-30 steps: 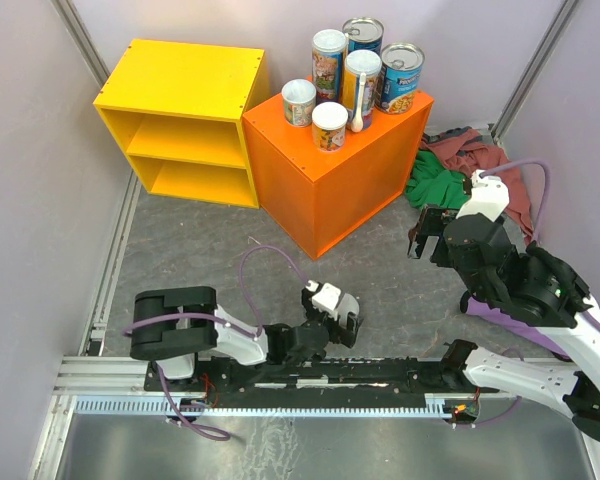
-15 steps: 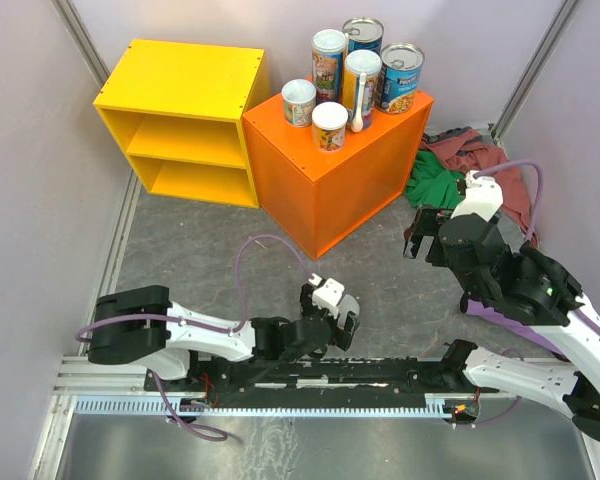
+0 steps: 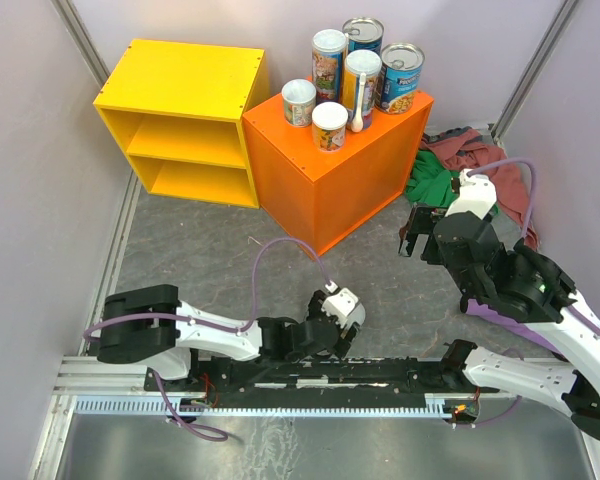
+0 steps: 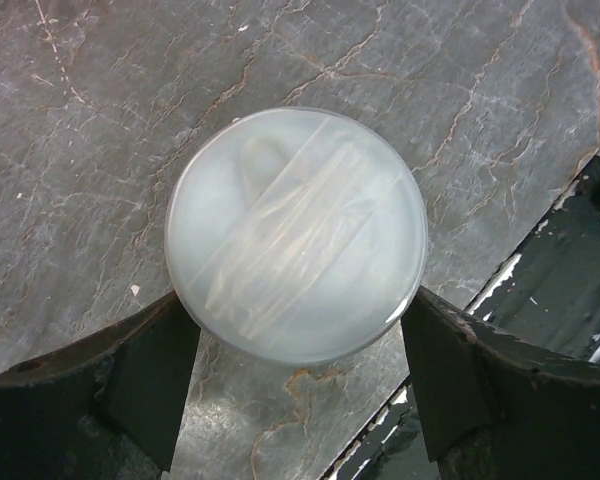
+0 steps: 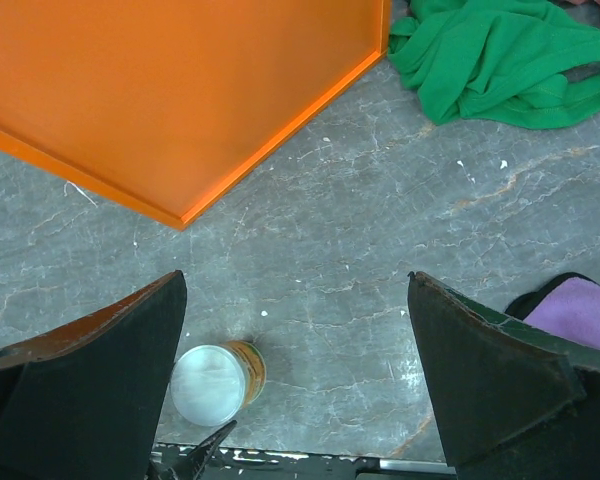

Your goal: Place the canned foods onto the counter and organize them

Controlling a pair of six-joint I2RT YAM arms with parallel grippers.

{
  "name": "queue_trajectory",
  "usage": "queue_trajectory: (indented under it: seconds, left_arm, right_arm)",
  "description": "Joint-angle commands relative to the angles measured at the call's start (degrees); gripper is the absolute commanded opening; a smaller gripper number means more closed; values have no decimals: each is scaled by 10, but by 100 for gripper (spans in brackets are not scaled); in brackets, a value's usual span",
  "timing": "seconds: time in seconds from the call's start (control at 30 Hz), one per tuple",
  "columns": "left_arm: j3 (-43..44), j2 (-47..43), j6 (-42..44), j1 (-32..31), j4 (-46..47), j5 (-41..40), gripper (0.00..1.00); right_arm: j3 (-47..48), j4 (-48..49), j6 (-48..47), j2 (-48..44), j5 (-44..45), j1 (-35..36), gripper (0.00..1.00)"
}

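The can (image 4: 295, 235) stands upright, centred between the spread fingers of the left claw (image 4: 295, 300), not yet gripped. The right claw (image 5: 295, 285), open and empty, hangs well apart.

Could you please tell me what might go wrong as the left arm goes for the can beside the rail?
1. The can stands close to the black rail. The left gripper, straddling it, might catch the rail or tip the can while closing.
2. The counter top holds six cans bunched together, so setting another down could knock one over.
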Motion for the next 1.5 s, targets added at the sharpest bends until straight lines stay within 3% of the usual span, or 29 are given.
queue_trajectory:
  seconds: [0.0, 0.13, 0.5, 0.87, 1.1, 1.2, 1.4, 1.47]
  left_arm:
    - [30, 8, 54, -1, 17, -19, 88]
    - [35, 5, 59, -1, 11, -45, 95]
    - [32, 19, 91, 7, 70, -48, 97]
    - [44, 42, 93, 31, 113, -11, 96]
    - [50, 60, 96, 41, 129, 12, 89]
    - [47, 61, 102, 44, 130, 25, 75]
    - [45, 41, 103, 48, 106, 30, 18]
    - [42, 26, 103, 49, 94, 30, 13]
  right_arm:
    - [4, 15, -8, -5, 7, -1, 99]
    - [3, 14, -8, -8, 9, -2, 99]
    - [5, 18, -16, -3, 4, -2, 99]
    - [6, 22, -26, -4, -2, -2, 99]
    - [9, 19, -31, -5, 2, -2, 99]
    - [9, 21, -34, -5, 5, -2, 99]
    - [10, 30, -44, 0, 7, -2, 99]
    - [13, 30, -44, 7, 7, -2, 99]
